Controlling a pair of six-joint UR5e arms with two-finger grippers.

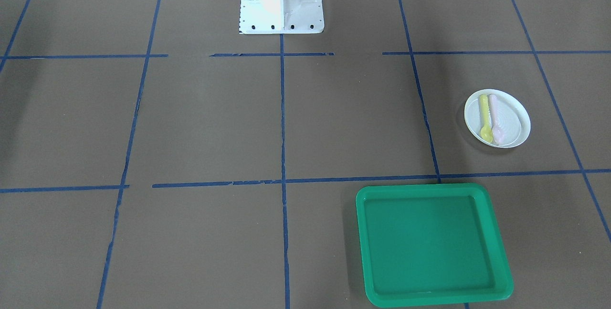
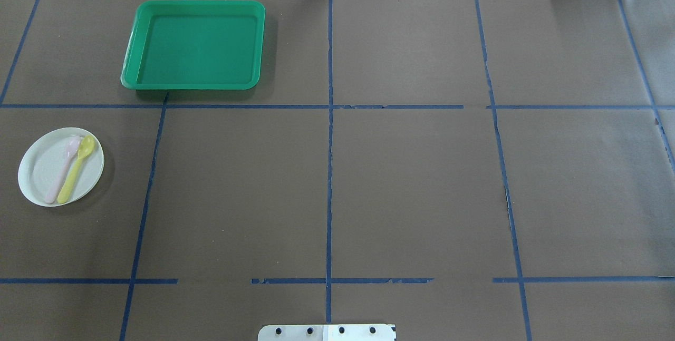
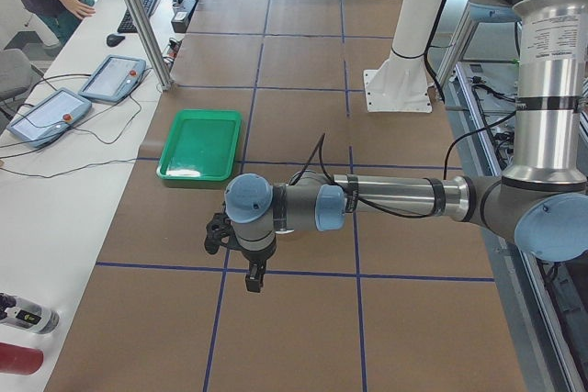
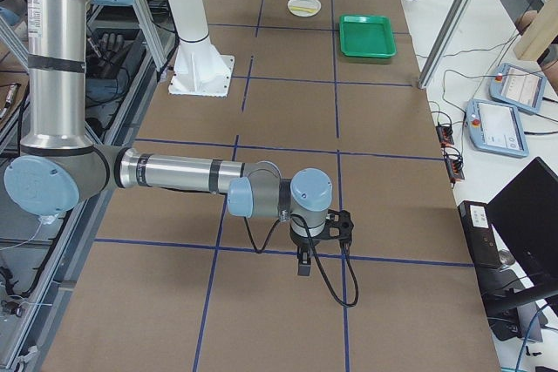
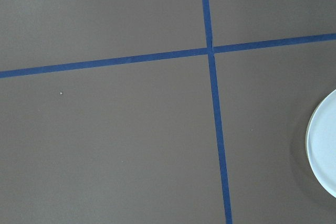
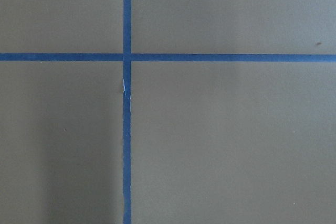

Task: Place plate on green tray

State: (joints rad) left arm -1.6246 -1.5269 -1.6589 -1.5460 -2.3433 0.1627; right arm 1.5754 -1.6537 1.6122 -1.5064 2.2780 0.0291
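Observation:
A white plate (image 1: 513, 120) lies on the brown table and holds a yellow spoon (image 1: 485, 118) and a pink spoon (image 1: 496, 120). In the overhead view the plate (image 2: 42, 169) is at the left. The empty green tray (image 1: 429, 242) lies apart from it, at the far left in the overhead view (image 2: 195, 46). My left gripper (image 3: 254, 277) hangs above the table in the exterior left view; the left wrist view shows the plate's edge (image 5: 324, 150) at its right. My right gripper (image 4: 303, 266) hangs far from both. I cannot tell whether either is open.
The white robot base (image 1: 281, 3) stands at the table's robot side. Blue tape lines (image 2: 329, 172) divide the table into squares. A bench with tablets (image 3: 50, 117), a metal post (image 3: 142, 20) and a person lie beyond the tray's edge of the table.

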